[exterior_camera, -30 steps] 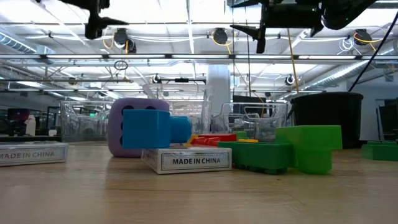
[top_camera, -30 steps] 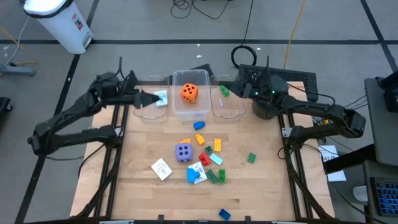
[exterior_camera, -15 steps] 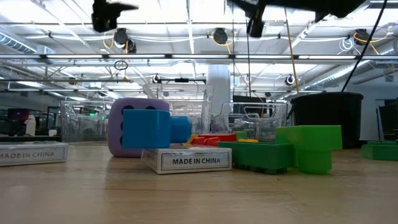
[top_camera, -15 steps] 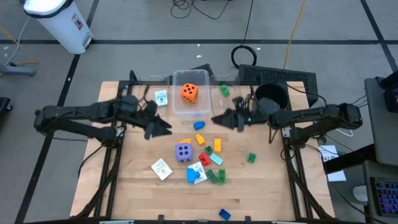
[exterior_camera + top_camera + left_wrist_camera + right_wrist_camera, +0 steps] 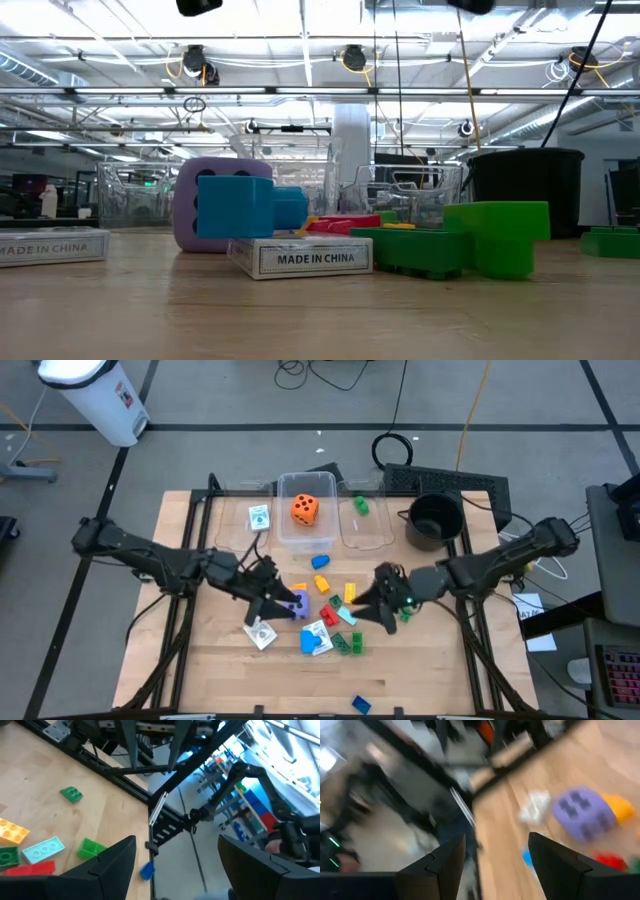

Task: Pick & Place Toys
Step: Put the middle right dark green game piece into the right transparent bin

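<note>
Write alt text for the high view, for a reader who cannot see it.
Two dark arms reach over a wooden table, the left end effector beside a purple die and the right end effector beside scattered bricks, both open. An orange die sits in a clear bin.

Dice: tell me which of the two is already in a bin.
The orange die. It sits inside the middle clear bin at the table's far edge, while the purple die lies loose on the table among the bricks.

Two slim black jointed arms (image 5: pixel 140 550), each ending in a dark two-fingered end effector (image 5: pixel 272 592)
</note>
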You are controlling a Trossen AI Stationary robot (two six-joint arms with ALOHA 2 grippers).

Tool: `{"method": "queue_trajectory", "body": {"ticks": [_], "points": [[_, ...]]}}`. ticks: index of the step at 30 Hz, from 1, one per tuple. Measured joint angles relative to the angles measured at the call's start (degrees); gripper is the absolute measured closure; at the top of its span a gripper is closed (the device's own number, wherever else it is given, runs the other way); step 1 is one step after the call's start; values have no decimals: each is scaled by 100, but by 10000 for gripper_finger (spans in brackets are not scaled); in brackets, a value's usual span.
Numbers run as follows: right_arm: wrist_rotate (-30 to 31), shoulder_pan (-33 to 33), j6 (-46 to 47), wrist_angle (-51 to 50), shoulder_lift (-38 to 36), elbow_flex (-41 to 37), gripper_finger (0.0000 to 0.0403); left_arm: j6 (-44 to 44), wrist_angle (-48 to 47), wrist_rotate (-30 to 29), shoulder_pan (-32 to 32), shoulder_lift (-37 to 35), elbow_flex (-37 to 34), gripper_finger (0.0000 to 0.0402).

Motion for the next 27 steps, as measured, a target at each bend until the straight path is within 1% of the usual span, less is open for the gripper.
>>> {"method": "queue_trajectory", "body": {"ticks": [3,5,7,10,13,15,18,20,22,27], "points": [[90,402,120,-1788,94,588,193,-121,386,-460,-288,131,0,121],[333,741,332,-2711,197,846,193,-200,638,-749,-476,210,0,121],[588,1136,656,-3523,270,916,193,-342,880,-1076,-671,285,0,121],[879,1704,1385,-4431,428,914,193,-476,1314,-1592,-1028,437,0,121],[1355,2200,1906,-5276,646,914,193,-540,1780,-2119,-1399,623,0,121],[1712,2406,2190,-5765,793,914,193,-558,2122,-2488,-1610,760,0,121],[1760,2531,2356,-6245,991,912,193,-520,2623,-2970,-1866,960,0,121],[1744,2535,2307,-6267,1088,871,193,-471,2881,-3187,-1974,1091,0,121],[1725,2534,2227,-6099,1131,734,193,-447,3118,-3342,-2033,1225,0,121],[1225,2422,2162,-5411,1100,68,193,-482,3704,-3450,-2054,1514,0,121]]}}
